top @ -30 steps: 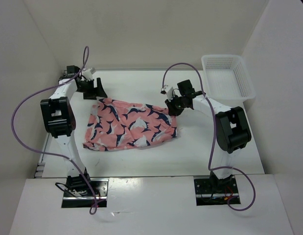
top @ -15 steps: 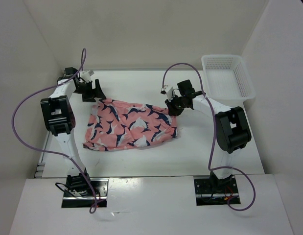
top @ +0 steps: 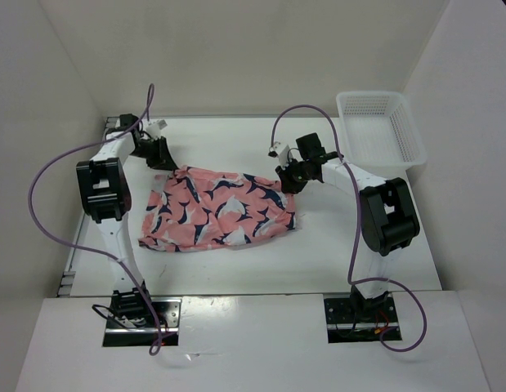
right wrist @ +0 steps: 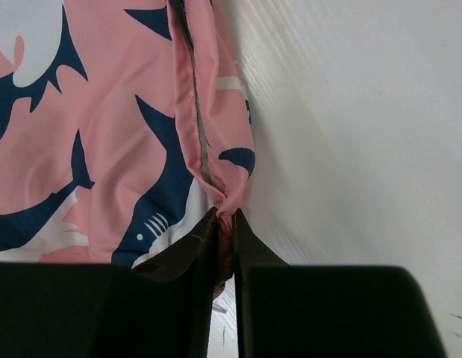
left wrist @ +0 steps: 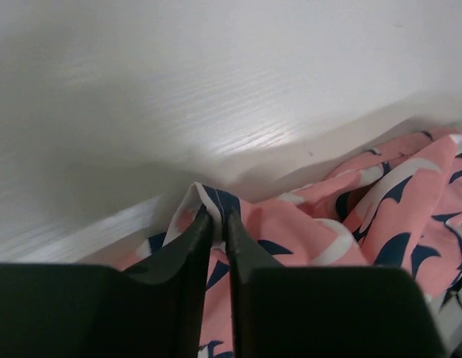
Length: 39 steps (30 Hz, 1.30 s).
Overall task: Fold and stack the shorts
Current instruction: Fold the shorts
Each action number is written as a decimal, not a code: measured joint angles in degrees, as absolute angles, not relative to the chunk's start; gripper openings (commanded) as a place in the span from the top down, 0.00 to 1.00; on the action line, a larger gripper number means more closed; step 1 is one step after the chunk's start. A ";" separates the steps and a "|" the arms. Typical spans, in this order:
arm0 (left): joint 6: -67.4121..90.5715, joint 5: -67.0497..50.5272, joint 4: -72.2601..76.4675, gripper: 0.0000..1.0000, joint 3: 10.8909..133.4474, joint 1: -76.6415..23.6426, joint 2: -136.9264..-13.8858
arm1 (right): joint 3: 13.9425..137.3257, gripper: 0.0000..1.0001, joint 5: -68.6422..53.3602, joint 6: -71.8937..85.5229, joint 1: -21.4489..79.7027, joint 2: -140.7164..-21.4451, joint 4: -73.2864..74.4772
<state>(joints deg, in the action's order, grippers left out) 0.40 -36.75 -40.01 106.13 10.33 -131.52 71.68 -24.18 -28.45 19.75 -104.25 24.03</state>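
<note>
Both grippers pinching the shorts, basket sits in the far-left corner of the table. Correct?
Wrong corner: the top external view shows the basket at the far right. The left gripper and right gripper do both pinch the shorts.

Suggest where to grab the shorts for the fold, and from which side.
I'd take the shorts by the two far corners, coming in low from outside each. The cloth lies mostly flat, so only its edges bunch enough to pinch. The left claw and right claw are each shut on such a fold.
</note>
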 measured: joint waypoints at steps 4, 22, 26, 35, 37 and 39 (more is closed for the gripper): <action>0.27 -36.42 -41.10 1.00 108.40 11.86 -131.33 | 71.68 0.84 -24.18 -28.45 19.75 -104.25 24.05; 0.21 -29.61 -59.11 1.00 86.94 14.04 -74.72 | 71.42 0.98 -24.34 -39.88 23.66 -88.88 34.41; 0.21 -27.14 -67.96 1.00 83.50 14.04 -63.59 | 68.18 1.00 -26.39 -43.40 26.61 -80.66 38.26; 0.12 -23.07 -73.91 1.00 85.32 10.28 -45.47 | 61.47 1.00 -32.93 -47.72 30.30 -64.20 42.26; 0.14 -21.43 -74.04 1.00 83.20 11.05 -46.96 | 61.47 1.00 -34.06 -47.55 30.50 -65.10 42.65; 0.16 -18.79 -73.14 1.00 79.83 11.49 -50.09 | 61.45 1.00 -34.24 -46.35 30.20 -67.92 42.65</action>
